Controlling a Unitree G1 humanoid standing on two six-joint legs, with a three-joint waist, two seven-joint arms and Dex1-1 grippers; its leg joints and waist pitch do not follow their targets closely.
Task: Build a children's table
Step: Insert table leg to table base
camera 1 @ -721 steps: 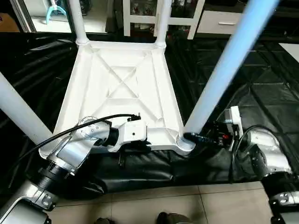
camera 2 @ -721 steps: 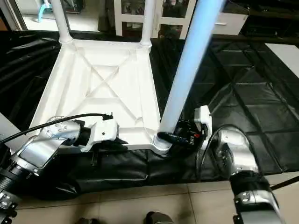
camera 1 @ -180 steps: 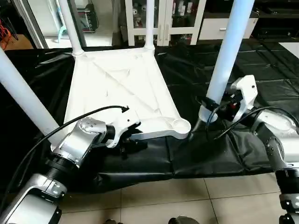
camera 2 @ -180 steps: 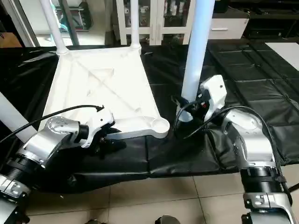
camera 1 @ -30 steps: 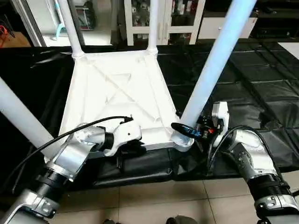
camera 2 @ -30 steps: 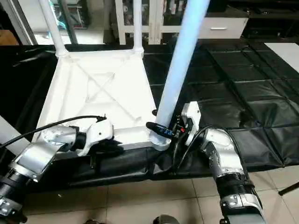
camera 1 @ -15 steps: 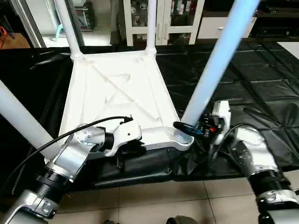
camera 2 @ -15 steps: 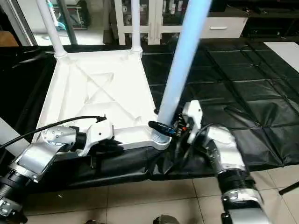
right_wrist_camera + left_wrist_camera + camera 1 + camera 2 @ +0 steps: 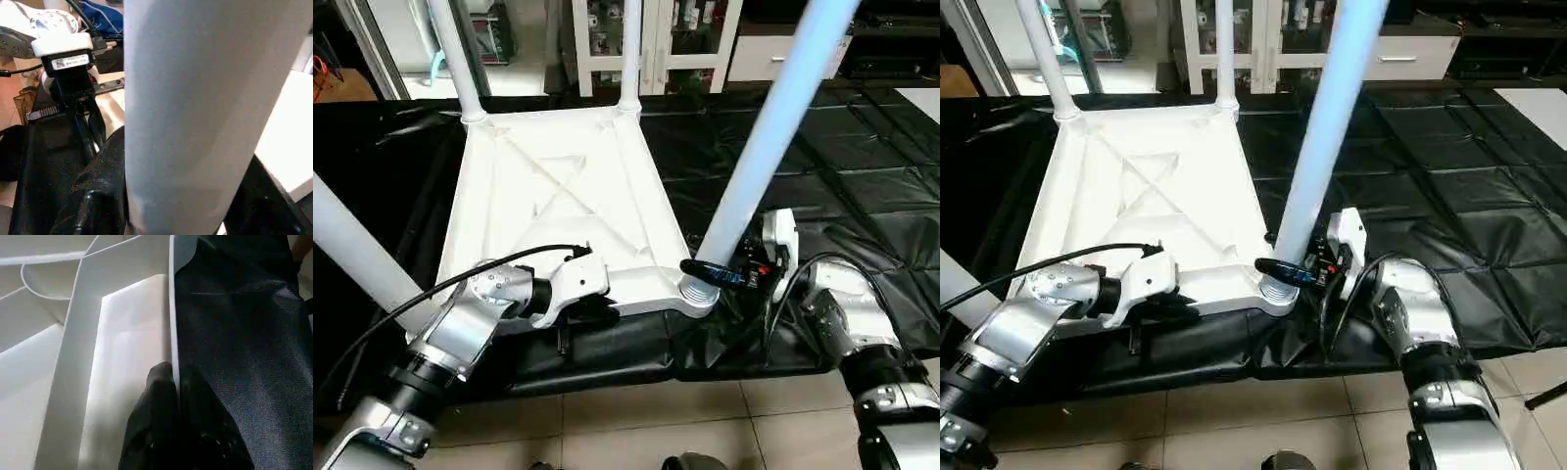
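Observation:
The children's table top (image 9: pixel 558 186) lies upside down on a black mat, ribbed underside up. White legs stand in the far left socket (image 9: pixel 458 69), the far right socket (image 9: pixel 629 54) and the near left corner (image 9: pixel 352 250). My left gripper (image 9: pixel 579 315) is shut on the thin near rim wall (image 9: pixel 172 323) of the top, one finger (image 9: pixel 156 396) on each side. My right gripper (image 9: pixel 711 270) is shut on the base of the fourth leg (image 9: pixel 769 127). That leg leans right, with its ribbed end in the near right socket (image 9: pixel 698 294).
The black mat (image 9: pixel 842 176) covers the floor around the top, and beige tiles (image 9: pixel 636 421) lie in front of it. A white glass-door cabinet (image 9: pixel 656 39) and a drawer unit (image 9: pixel 773 54) stand behind. A black cable (image 9: pixel 460 279) arcs over my left forearm.
My right forearm has shifted slightly while still holding the leg at the near right socket. The left gripper keeps its hold on the rim.

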